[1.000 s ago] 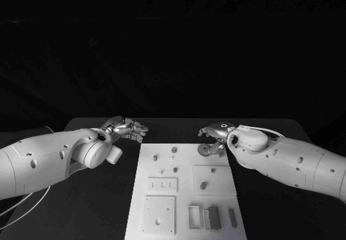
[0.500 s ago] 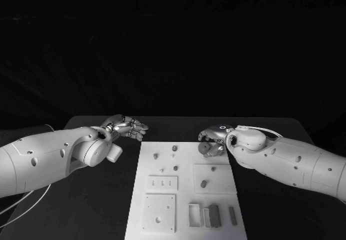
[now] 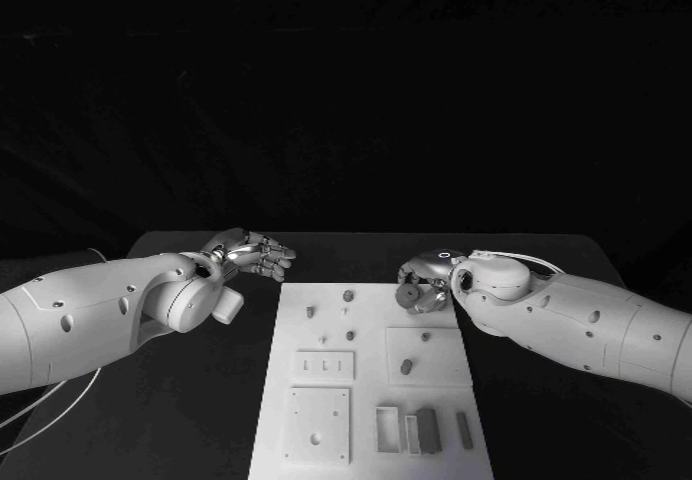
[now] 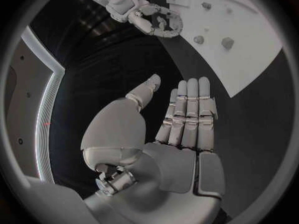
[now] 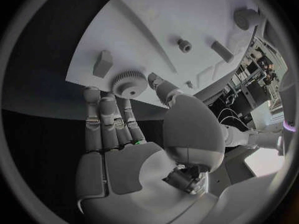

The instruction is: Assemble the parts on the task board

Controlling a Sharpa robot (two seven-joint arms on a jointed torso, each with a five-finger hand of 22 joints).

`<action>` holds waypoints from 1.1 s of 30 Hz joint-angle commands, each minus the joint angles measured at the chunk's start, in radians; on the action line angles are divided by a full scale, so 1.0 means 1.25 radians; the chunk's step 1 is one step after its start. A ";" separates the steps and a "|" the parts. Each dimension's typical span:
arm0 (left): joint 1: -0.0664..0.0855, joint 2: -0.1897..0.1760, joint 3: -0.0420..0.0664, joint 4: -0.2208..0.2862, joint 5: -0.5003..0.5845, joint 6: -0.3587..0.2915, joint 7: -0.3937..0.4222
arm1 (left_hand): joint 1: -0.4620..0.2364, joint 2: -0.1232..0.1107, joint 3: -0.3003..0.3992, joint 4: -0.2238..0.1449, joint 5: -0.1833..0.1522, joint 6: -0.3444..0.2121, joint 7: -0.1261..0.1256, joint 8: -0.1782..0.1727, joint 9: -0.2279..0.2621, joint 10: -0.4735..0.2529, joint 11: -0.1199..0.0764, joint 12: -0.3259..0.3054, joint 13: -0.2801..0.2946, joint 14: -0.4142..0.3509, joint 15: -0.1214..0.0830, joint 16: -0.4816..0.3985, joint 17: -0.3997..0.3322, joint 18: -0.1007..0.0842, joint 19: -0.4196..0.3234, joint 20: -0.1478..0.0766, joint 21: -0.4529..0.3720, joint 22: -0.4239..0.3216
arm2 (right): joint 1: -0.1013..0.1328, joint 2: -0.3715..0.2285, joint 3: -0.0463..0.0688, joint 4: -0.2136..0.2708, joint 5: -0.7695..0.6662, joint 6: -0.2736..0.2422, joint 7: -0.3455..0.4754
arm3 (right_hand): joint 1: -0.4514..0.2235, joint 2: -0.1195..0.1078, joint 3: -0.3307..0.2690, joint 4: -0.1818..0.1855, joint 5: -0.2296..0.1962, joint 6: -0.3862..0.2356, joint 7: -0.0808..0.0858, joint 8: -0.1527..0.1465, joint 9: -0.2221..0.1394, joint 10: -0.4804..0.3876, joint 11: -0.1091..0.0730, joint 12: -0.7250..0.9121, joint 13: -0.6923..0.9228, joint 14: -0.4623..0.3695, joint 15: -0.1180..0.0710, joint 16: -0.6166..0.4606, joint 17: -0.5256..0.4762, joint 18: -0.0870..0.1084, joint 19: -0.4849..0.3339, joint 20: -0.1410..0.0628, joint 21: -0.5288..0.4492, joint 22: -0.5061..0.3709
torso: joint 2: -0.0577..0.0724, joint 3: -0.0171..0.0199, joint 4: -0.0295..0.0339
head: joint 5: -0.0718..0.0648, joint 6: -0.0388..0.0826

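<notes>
At the near end of the task board (image 3: pixel 369 385), the head view shows a square plate (image 3: pixel 317 427) on the left and a cluster of upright blocks (image 3: pixel 418 432) on the right. Beyond these lie a small plate with three slots (image 3: pixel 325 367) and a square recess (image 3: pixel 426 359) with two small parts in it. Farther on, several small pegs (image 3: pixel 348 297) stand scattered toward the far edge of the board.

The right robot hand (image 3: pixel 420 278) sits at the board's far right corner. The right wrist view adds what the head view leaves unclear: a small toothed gear (image 5: pixel 129 84) rests between this hand's open thumb and fingertips, at the board's edge (image 5: pixel 93 104), with a block part (image 5: pixel 102 63) standing nearby.

The left robot hand (image 3: pixel 248 254) hovers over the black counter (image 3: pixel 188 400) just beyond the board's far left corner. The left wrist view shows it (image 4: pixel 181 129) flat, fingers straight and side by side, thumb apart, holding nothing.
</notes>
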 commanded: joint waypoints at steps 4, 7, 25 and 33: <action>0.001 0.002 0.000 0.001 -0.002 0.012 0.004 | -0.005 0.001 0.004 -0.001 0.000 0.006 0.000 -0.003 0.000 0.006 0.002 -0.004 0.002 0.006 0.001 -0.005 0.001 0.013 -0.001 -0.006 -0.004 0.001 | -0.005 0.012 -0.003 -0.011 -0.020 0.009 0.005 | 0.018 0.005 0.006 -0.002 0.002 -0.001 0.001 0.005 0.003 0.011 -0.004 0.006 0.003 0.003 -0.008 0.005 -0.003 0.076 0.002 -0.004 0.006 0.010 | 0.000 0.0002 0.0008 | -0.001 -0.001; 0.001 0.002 0.000 0.001 -0.002 0.013 0.003 | -0.005 0.001 0.004 -0.001 0.000 0.006 0.000 -0.004 0.000 0.006 0.002 -0.005 0.002 0.006 0.001 -0.006 0.001 0.013 -0.001 -0.006 -0.004 0.001 | -0.008 0.017 -0.004 -0.016 -0.023 0.009 0.003 | 0.019 0.006 0.006 -0.003 0.002 -0.003 0.000 0.005 0.003 0.011 -0.004 0.006 0.003 0.003 -0.009 0.005 -0.004 0.076 0.002 -0.004 0.006 0.010 | 0.000 0.0000 0.0013 | -0.001 -0.002; 0.001 -0.002 0.000 0.006 -0.002 0.013 0.002 | -0.005 0.001 0.004 -0.001 0.000 0.006 0.000 -0.004 0.000 0.006 0.002 -0.005 0.002 0.006 0.001 -0.007 0.002 0.013 -0.001 -0.006 -0.005 0.002 | -0.011 0.013 -0.011 -0.003 -0.064 -0.012 -0.008 | 0.061 0.079 -0.023 -0.101 0.002 0.042 0.023 0.039 0.018 0.071 -0.028 0.033 0.029 0.020 -0.032 0.008 -0.015 0.076 0.008 -0.006 0.013 0.011 | -0.001 -0.0005 0.0004 | -0.002 -0.006; 0.001 -0.003 0.000 0.007 -0.002 0.013 0.002 | -0.004 0.001 0.004 -0.001 0.000 0.006 0.000 -0.004 0.000 0.006 0.002 -0.005 0.003 0.006 0.001 -0.007 0.003 0.013 -0.001 -0.006 -0.005 0.002 | -0.011 0.010 -0.011 0.000 -0.069 -0.033 -0.012 | 0.052 0.111 -0.033 -0.141 0.003 0.112 0.051 0.059 0.023 0.105 -0.044 0.042 0.046 0.043 -0.047 0.003 -0.022 0.076 0.022 -0.010 0.016 0.009 | -0.001 -0.0005 0.0010 | -0.004 -0.006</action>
